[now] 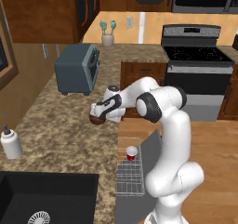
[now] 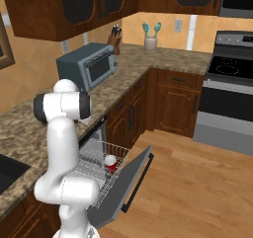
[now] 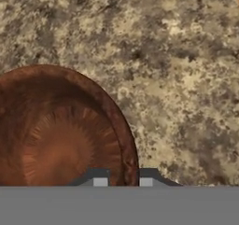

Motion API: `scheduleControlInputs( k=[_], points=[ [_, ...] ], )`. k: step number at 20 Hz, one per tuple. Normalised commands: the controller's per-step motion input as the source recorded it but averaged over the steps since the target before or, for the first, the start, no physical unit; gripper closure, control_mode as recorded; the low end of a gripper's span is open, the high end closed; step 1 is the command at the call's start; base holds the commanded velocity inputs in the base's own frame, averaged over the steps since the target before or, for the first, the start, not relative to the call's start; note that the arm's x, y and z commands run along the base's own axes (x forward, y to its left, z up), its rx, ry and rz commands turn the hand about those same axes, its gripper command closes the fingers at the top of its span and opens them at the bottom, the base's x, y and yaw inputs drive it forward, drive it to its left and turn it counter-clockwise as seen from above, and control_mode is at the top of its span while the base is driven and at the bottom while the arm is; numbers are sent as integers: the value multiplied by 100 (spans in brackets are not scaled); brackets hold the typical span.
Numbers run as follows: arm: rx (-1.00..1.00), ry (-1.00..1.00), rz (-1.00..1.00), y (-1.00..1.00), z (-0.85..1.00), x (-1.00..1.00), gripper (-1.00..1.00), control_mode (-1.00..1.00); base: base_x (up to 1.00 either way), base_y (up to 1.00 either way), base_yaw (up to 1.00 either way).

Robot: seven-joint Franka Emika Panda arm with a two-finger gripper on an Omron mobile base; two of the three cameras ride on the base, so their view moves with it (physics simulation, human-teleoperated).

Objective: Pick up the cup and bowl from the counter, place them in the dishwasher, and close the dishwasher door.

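Note:
The dark brown bowl (image 3: 56, 140) rests on the speckled counter (image 3: 177, 79) near its front edge. My gripper (image 3: 123, 179) straddles the bowl's rim with one fingertip inside and one outside, still open around it. From the left base view the gripper (image 1: 96, 115) points down onto the bowl (image 1: 96, 121), over the counter. The red cup (image 1: 132, 153) stands upright in the white wire rack (image 1: 129, 179) of the dishwasher, also seen as the cup (image 2: 110, 163) from the right. The dishwasher door (image 2: 132, 182) hangs open, dropped forward.
A grey toaster (image 1: 76, 69) sits further back on the counter (image 1: 60, 125). A white soap bottle (image 1: 10, 143) stands behind the black sink (image 1: 46, 197). The steel oven (image 1: 197, 69) is at the far right, and a utensil holder (image 1: 107, 38) is in the back corner.

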Motion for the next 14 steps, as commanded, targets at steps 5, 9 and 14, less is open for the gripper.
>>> scheduleControlInputs(
  k=[5,9,14],
  points=[
    [0,0,-1,-4,-3,-20,100,-100,0,0,0],
    [2,-1,0,-73,7,-96,100,-100,0,0,0],
    [8,-5,1,-100,19,-98,100,-100,0,0,0]
  ],
)
